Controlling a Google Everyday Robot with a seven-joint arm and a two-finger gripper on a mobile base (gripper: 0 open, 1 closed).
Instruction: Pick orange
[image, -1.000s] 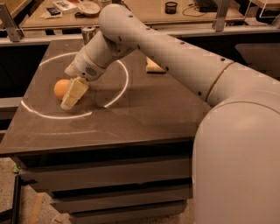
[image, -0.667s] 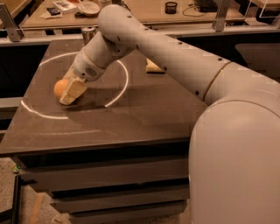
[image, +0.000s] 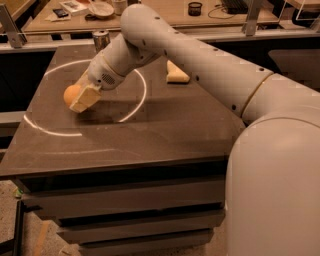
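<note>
The orange (image: 69, 93) sits on the dark table (image: 165, 130) near its left edge, inside a white ring marking. My gripper (image: 83, 98) is low over the table, right against the orange's right side, and its pale tip covers part of the fruit. The orange rests on the table surface. My arm reaches in from the right across the table.
A pale yellow sponge (image: 176, 74) lies at the back middle of the table. A metal can (image: 101, 39) stands at the back left corner. A wooden counter (image: 150, 12) with small items runs behind. The table's left edge is close to the orange.
My gripper has closed further around the orange, still hiding its right part. The orange has not moved.
</note>
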